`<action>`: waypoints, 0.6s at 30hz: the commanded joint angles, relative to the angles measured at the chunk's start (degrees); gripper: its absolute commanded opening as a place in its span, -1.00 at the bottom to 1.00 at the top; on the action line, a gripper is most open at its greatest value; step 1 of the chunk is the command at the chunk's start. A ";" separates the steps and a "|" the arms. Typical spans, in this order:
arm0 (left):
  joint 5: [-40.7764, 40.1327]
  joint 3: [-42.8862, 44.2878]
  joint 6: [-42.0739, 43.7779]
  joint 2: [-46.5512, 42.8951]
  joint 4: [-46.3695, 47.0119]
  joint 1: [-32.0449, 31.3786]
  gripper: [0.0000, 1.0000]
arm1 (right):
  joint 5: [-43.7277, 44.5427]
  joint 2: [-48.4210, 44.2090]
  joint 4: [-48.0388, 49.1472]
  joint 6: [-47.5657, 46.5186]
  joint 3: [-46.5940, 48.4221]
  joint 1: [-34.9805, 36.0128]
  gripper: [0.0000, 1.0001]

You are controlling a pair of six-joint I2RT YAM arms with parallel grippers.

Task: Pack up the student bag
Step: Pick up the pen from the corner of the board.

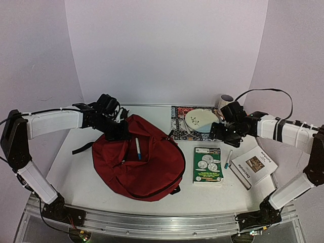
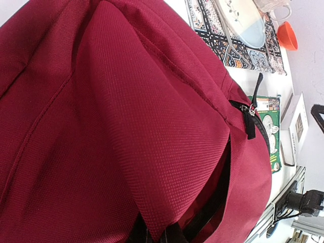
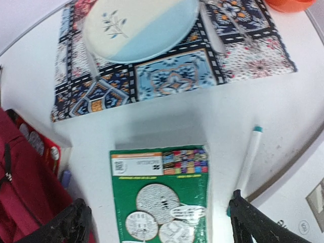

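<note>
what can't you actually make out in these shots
- Inside of the student bag: in the left wrist view its own red fabric covers it, and only a dark slit shows.
- Orange cup: cut off by the top edge of the right wrist view.
- Green book: lower part cut off by the bottom edge of the right wrist view.
- White book: the small print is too small to read in the top view.

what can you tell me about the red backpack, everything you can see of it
The backpack is big, soft and dark red, of woven fabric, with black straps, a black zipper and black lining showing where its mouth gapes. It lies slumped on the table, left of middle. A white pen with a blue cap lies inside its open mouth. The left claw is shut on its far top edge, bunching the fabric. It sits apart from the green book.
</note>
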 commanded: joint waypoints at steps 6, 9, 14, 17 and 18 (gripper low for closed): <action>-1.21 0.38 -0.48 -2.73 -0.15 0.65 -1.00 | 2.23 8.27 -13.96 3.14 5.15 -8.51 0.48; -1.23 0.35 -0.42 -3.03 -0.34 0.67 -1.00 | 1.30 10.90 -14.01 2.81 5.35 -10.77 0.28; -1.26 0.12 -0.20 -3.30 -0.66 0.68 -1.00 | -1.04 16.31 -13.95 1.67 7.16 -12.82 0.17; -1.08 -0.06 -0.22 -3.40 -0.71 0.69 -1.00 | -1.49 19.10 -13.58 1.04 7.76 -13.49 0.12; -0.98 -0.03 -0.24 -3.36 -0.68 0.73 -1.00 | -1.86 19.71 -13.19 0.67 7.74 -13.69 0.08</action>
